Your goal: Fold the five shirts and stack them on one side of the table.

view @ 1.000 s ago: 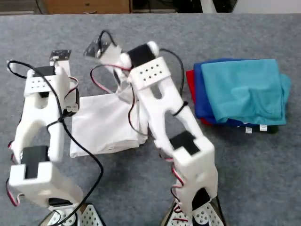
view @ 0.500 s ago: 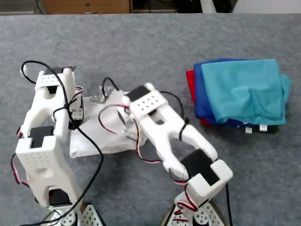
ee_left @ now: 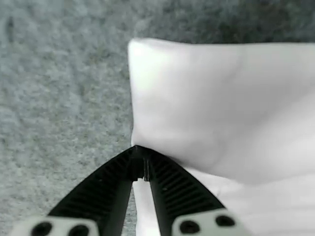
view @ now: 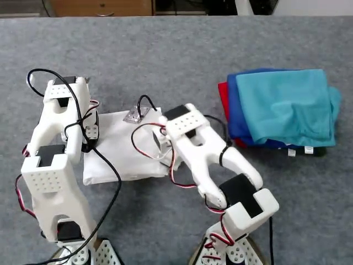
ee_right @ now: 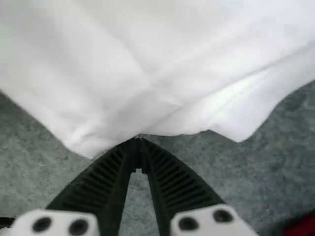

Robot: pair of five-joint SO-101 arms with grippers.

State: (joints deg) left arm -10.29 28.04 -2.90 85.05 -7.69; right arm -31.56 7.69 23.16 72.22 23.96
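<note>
Reaching for the folded white cloth shirt [view: 124, 146], left hand [ee_left: 140, 164] and right hand [ee_right: 138, 152] are not yet ready to stack it — needing a level carry to the teal-topped pile [view: 284, 105].

A folded white shirt [view: 118, 152] is lying on the grey table [view: 165, 61], left of centre. The left arm [view: 55, 138] is reaching over its left edge, the right arm [view: 204, 154] over its right edge. At the right, a stack of folded shirts [view: 281, 105] is sitting, teal on top.
</note>
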